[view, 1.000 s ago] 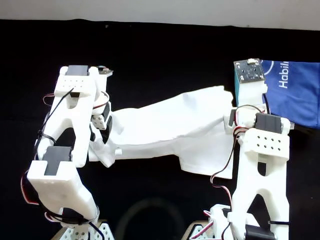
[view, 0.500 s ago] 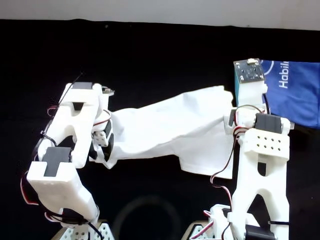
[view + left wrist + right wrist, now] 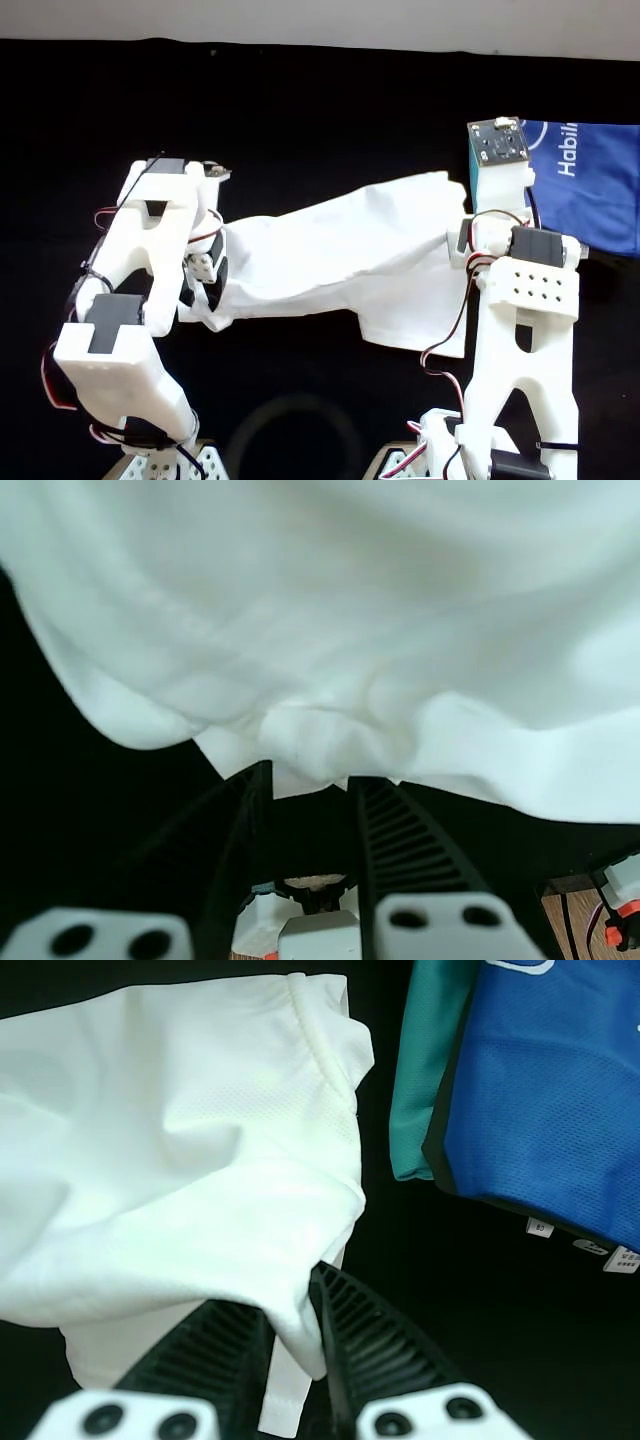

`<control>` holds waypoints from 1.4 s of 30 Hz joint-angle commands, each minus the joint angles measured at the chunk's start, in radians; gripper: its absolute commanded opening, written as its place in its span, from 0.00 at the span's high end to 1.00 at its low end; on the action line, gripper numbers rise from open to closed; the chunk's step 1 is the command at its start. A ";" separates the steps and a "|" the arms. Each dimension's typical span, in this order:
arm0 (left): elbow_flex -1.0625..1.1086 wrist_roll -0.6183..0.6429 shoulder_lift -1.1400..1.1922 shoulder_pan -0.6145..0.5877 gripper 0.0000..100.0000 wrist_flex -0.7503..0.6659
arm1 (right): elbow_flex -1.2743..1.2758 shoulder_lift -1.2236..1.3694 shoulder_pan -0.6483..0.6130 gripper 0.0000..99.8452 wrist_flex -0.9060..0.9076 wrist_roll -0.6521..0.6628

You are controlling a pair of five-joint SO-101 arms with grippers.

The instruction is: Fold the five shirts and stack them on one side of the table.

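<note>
Left gripper (image 3: 305,780): part open, with a bunched lump of the white shirt (image 3: 330,610) at the tips of two ribbed black fingers (image 3: 385,825). Right gripper (image 3: 295,1325): almost closed, with a hanging fold of the same shirt caught between its ribbed pads (image 3: 352,1322).

Between the two grippers, one white shirt, stretched in a slack band across the middle of the table (image 3: 320,100), higher at the right end, sagging and creased toward the left, with a loose flap drooping nearer at the right. Fine mesh knit, with a stitched hem visible along one edge.

Just right of the right gripper, at the table's far right edge, a flat folded stack: one blue shirt (image 3: 560,1070) on top, one green shirt (image 3: 420,1070) showing beneath it, a thin dark edge between them, of what cannot be told. Same mesh weave on the blue. Small white labels (image 3: 540,1227) poking out at the stack's near side. Close to the white shirt's hem, not touching it.

Two white plastic arms, left arm (image 3: 150,230) and right arm (image 3: 525,300), with red and black wires, each overlapping an end of the white shirt from above. Matte black covering on the table.
</note>
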 commanded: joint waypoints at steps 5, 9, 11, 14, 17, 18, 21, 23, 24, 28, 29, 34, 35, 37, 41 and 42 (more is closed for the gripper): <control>0.113 -0.009 -0.047 0.004 0.87 -0.149 | -0.008 -0.035 0.013 0.99 -0.016 0.008; 0.122 -0.003 -0.056 0.005 0.94 -0.149 | -0.008 -0.035 0.013 0.99 -0.016 0.008; 0.099 -0.002 -0.059 0.005 0.99 -0.146 | -0.008 -0.035 0.013 0.99 -0.016 0.008; 0.019 -0.002 -0.059 0.007 0.99 -0.061 | -0.008 -0.035 0.013 0.99 -0.016 0.008; -0.113 -0.002 -0.059 0.018 0.99 0.074 | -0.008 -0.027 0.013 0.99 -0.018 0.008; -0.166 -0.002 -0.059 0.021 0.99 0.118 | -0.008 -0.027 0.013 0.99 -0.024 0.008; -0.320 -0.002 -0.059 0.031 0.99 0.253 | -0.004 -0.031 0.013 0.99 -0.054 0.008; -0.407 -0.002 -0.059 0.036 0.99 0.319 | -0.008 -0.027 0.013 0.99 -0.056 0.008; -0.438 0.000 -0.059 0.033 0.99 0.327 | -0.008 -0.027 0.013 0.99 -0.058 0.008; -0.526 0.000 -0.090 0.015 0.99 0.327 | -0.056 -0.027 0.016 0.99 -0.076 0.002; -0.544 0.000 -0.108 0.012 0.99 0.327 | -0.090 -0.025 0.018 0.99 -0.077 0.002; -0.584 -0.005 -0.225 0.016 0.99 0.327 | -0.234 -0.025 0.001 0.99 -0.071 0.002; -0.579 -0.005 -0.240 0.024 0.99 0.327 | -0.239 -0.025 -0.010 0.99 -0.070 0.002; -0.542 -0.005 -0.252 0.028 0.99 0.327 | -0.229 -0.025 -0.028 0.99 -0.050 0.003; -0.432 -0.005 -0.292 0.022 0.99 0.328 | -0.200 -0.028 -0.061 0.99 -0.021 0.002; -0.400 -0.005 -0.317 0.022 0.99 0.328 | -0.194 -0.030 -0.062 0.99 -0.016 0.002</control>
